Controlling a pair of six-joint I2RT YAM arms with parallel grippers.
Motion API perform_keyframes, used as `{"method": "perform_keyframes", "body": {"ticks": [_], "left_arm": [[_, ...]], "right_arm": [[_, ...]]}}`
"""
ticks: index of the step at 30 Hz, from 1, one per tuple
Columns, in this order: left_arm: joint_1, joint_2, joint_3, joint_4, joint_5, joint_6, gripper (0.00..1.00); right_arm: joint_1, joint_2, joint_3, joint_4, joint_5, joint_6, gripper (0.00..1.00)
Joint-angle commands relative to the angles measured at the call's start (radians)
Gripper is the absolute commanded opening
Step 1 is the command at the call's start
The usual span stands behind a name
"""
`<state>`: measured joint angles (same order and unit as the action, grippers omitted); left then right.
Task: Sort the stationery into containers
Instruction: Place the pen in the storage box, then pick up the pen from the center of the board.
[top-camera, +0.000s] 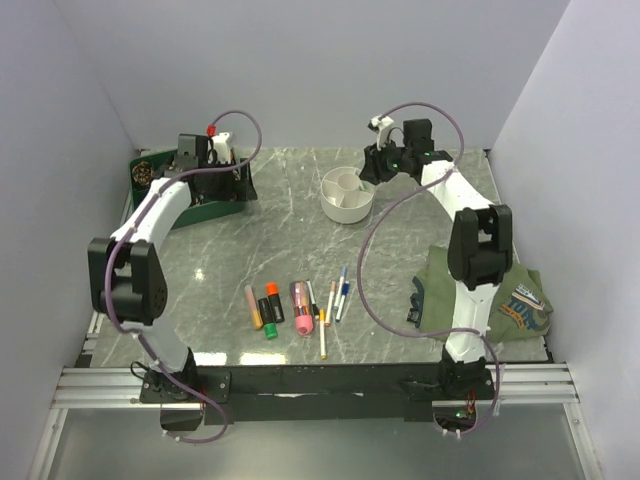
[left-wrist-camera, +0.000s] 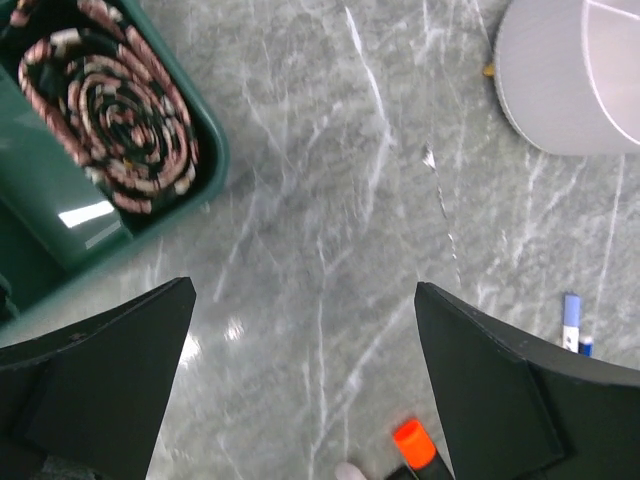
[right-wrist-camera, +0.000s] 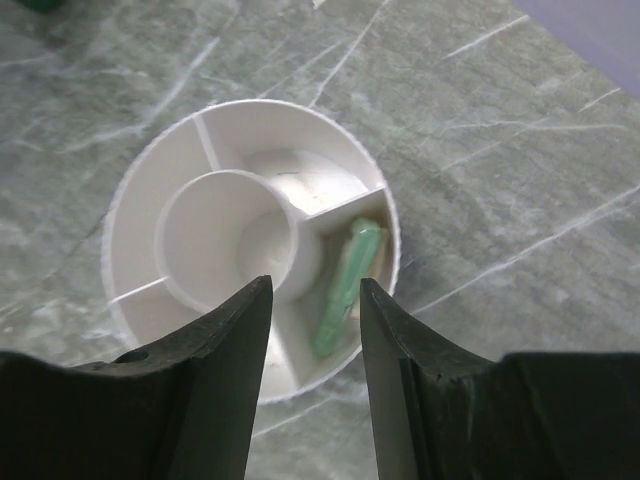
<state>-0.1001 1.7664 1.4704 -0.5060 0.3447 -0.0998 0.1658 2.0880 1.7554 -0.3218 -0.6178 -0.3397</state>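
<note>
Directly below my right fingers (right-wrist-camera: 215, 400) sits the white round bowl (right-wrist-camera: 128, 200), seen from above. The two dark fingers stand parted with a clear gap between them, and nothing is held in that gap. Inner walls split the bowl into outer compartments around a central cup (right-wrist-camera: 215, 235). One pale green pen (right-wrist-camera: 345, 280) lies in the outer compartment on the right of my wrist view, just beside the cup's wall and slanting along the rim.

In the overhead view, the bowl stands at the far middle of the grey marbled bench (top-camera: 220, 250), with my right arm reaching over it.

My left fingers (left-wrist-camera: 110, 380) are spread wide and hold nothing. They hang over bare bench next to a dark green tray (left-wrist-camera: 60, 235) at the far left. One tray compartment holds a coiled band (left-wrist-camera: 120, 120) patterned in pink and black.

The other pens and markers (top-camera: 300, 305) lie in a loose row near the front edge of the bench, well apart from the bowl. Among them are a thick pink marker (top-camera: 302, 310) and an orange-capped black marker (top-camera: 273, 300).

An olive cloth pouch (top-camera: 500, 295) lies at the right edge.
</note>
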Motion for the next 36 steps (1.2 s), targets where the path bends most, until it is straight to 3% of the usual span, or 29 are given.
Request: {"method": "perform_keyframes", "body": {"ticks": [1,5,10,14,18,20,25,30,36], "left_arm": [[-0.020,-0.137,-0.076,-0.006,-0.038,-0.044,0.99],[-0.030,-0.231,-0.163,-0.005,-0.036,-0.086,1.00],[-0.059,-0.280,-0.197,-0.044,-0.021,-0.002,0.99],[-0.059,-0.326,-0.170,-0.130,-0.136,-0.027,1.00],[-0.059,-0.445,-0.252,-0.176,-0.237,-0.170,0.99],[-0.053,-0.502,-0.353,-0.207,-0.204,-0.236,1.00],[-0.050,-0.573,-0.585,-0.235,-0.108,-0.420,0.79],[-0.049,-0.496,-0.627,-0.259,-0.144,-0.443,0.63],[-0.050,-0.418,-0.640,-0.220,-0.119,-0.483,0.61]], "right_arm": [[0.009,-0.195,-0.066,0.049,0.022,0.066,0.49],[0.038,-0.319,-0.193,0.009,0.020,0.032,0.50],[0.121,-0.486,-0.329,-0.151,0.018,-0.195,0.53],[0.172,-0.586,-0.434,-0.183,0.084,-0.202,0.55],[0.228,-0.670,-0.453,-0.262,0.171,-0.229,0.59],[0.235,-0.683,-0.444,-0.278,0.187,-0.202,0.59],[0.235,-0.761,-0.474,-0.257,0.205,-0.095,0.59],[0.233,-0.835,-0.513,-0.266,0.205,-0.056,0.60],[0.235,-0.913,-0.588,-0.241,0.211,-0.044,0.60]]}}
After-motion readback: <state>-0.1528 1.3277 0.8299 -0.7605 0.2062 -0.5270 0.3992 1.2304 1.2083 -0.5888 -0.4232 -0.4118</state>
